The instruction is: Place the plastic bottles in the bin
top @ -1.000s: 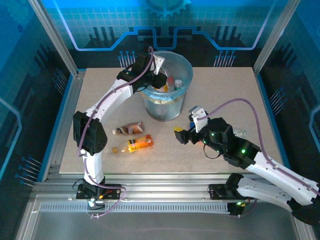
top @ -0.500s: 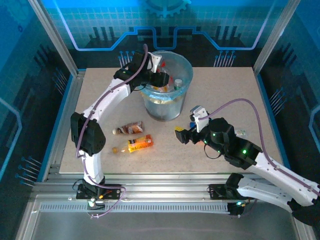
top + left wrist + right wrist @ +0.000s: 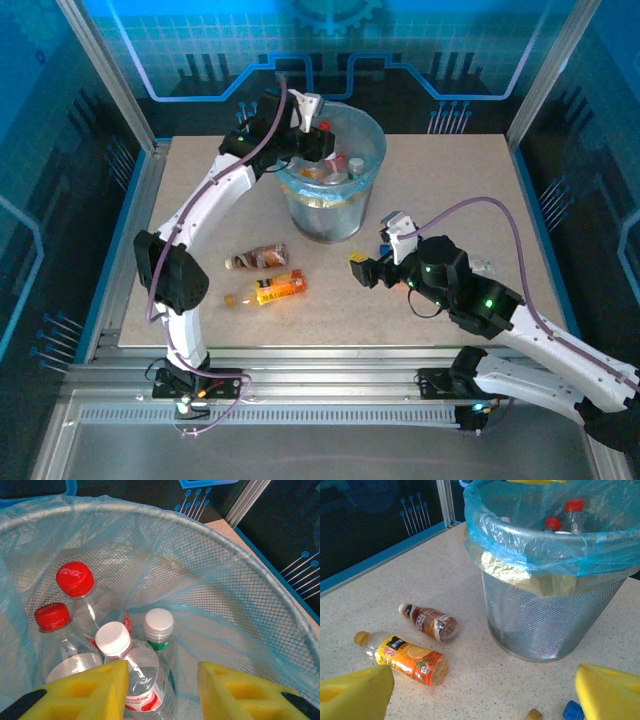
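Left claw [image 3: 162, 680] lifted back over bin [image 3: 235, 575], jaws apart, empty, right claw [image 3: 481, 692] unmoved, wide apart

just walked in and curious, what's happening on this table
It's a tidy-up by two robot arms. The left tool hangs open and empty over the bin, above several capped bottles inside. The right tool is open, empty, high over the table nearby. An orange-label bottle and a brown bottle lie on the table, not yet binned.
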